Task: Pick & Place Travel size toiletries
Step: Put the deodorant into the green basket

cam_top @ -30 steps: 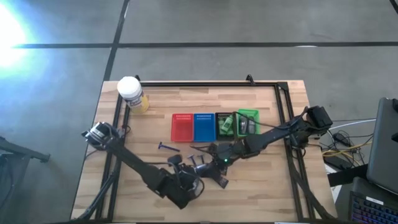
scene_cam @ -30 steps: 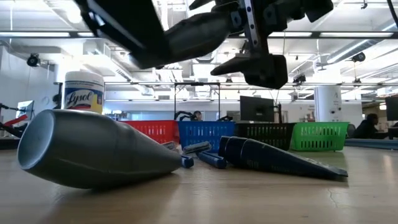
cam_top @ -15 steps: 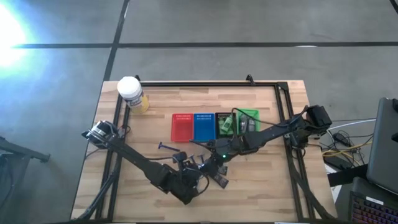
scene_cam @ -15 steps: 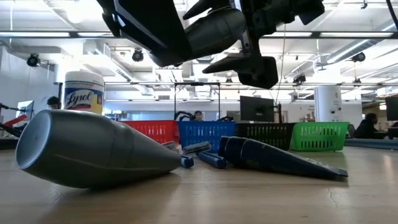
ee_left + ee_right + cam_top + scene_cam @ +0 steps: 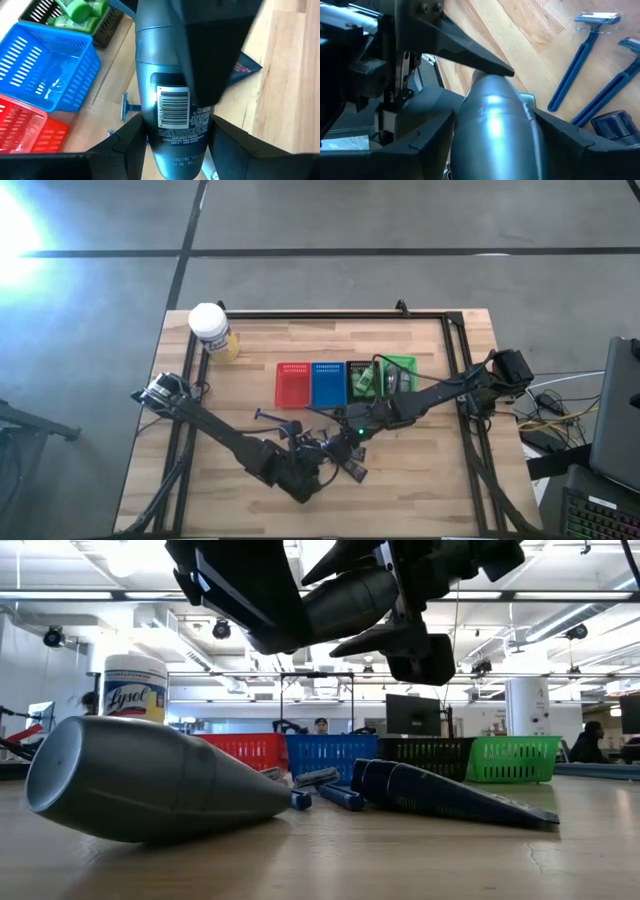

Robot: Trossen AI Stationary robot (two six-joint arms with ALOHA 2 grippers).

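Both arms meet low over the near part of the counter, and one grey tube hangs in the air between them. The left tool is clamped on the tube; its two dark fingers press on either side of the end with the bar code, so the tube cannot drop. The right tool sits around the other end of the same tube, one finger on each side. Its fingers look very close to the tube, but it is hard to tell if they are squeezing it. It looks like a hand-over, so the tube can go from one arm to the other. Just under the two tools lie more small things: another grey tube, a dark blue tube and blue razors. Past the tools stand four baskets in a row: a red basket, a blue basket, a black basket and a green basket. Green tubes already lie in the black one. A big yellow jar with a white cap stands far off from both tools.
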